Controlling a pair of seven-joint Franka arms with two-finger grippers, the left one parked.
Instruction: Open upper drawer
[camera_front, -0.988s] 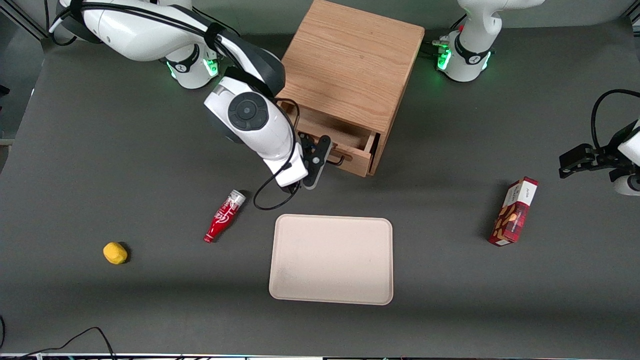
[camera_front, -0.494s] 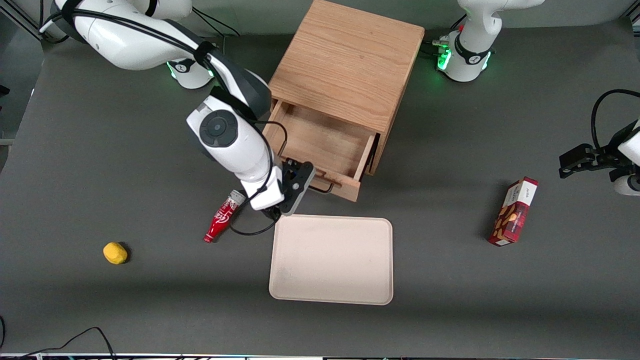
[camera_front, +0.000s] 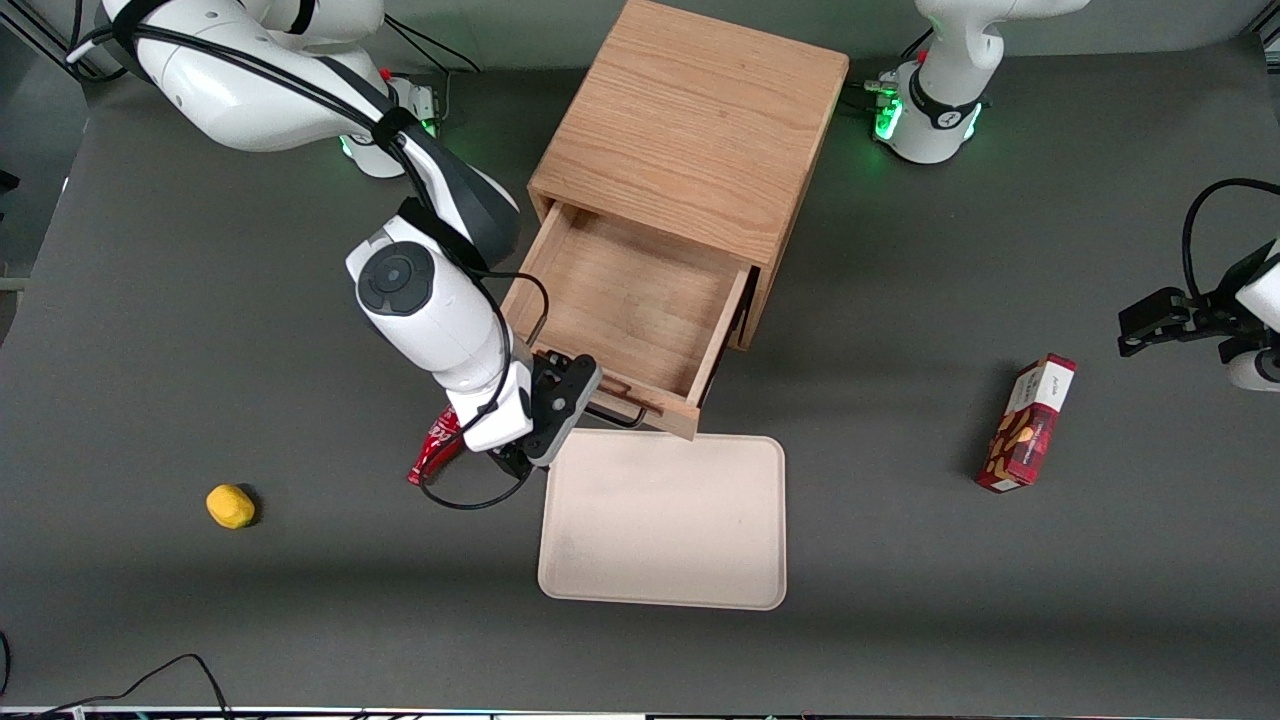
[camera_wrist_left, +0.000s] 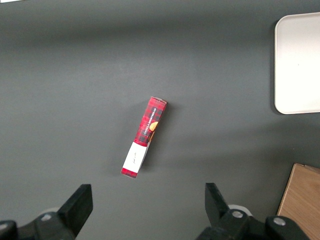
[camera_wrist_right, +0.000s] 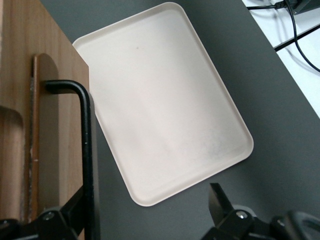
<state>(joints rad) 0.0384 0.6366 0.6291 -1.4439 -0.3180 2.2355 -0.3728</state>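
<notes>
– upper drawer (camera_front: 630, 310)?
– stood pulled far out of the oak cabinet (camera_front: 690, 130), middle of the frame, bare wood inside. met the upper edge of the cream tray (camera_front: 660, 520) with its front.
– and the tool (camera_front: 592, 388)?
– hung at the drawer front, by the black bar handle (camera_front: 625, 412). spread wide in the wrist view (camera_wrist_right: 145, 210), one finger (camera_wrist_right: 67, 217) just beside the handle (camera_wrist_right: 87, 150), the other over the dark surface (camera_front: 200, 300) next to the tray (camera_wrist_right: 165, 100). not clamped on the bar.
– anything else?
– red bottle (camera_front: 432, 455) partly under the arm, yellow lump (camera_front: 230, 506) toward the working arm's end, red box (camera_front: 1028, 423) toward the parked arm's.
</notes>
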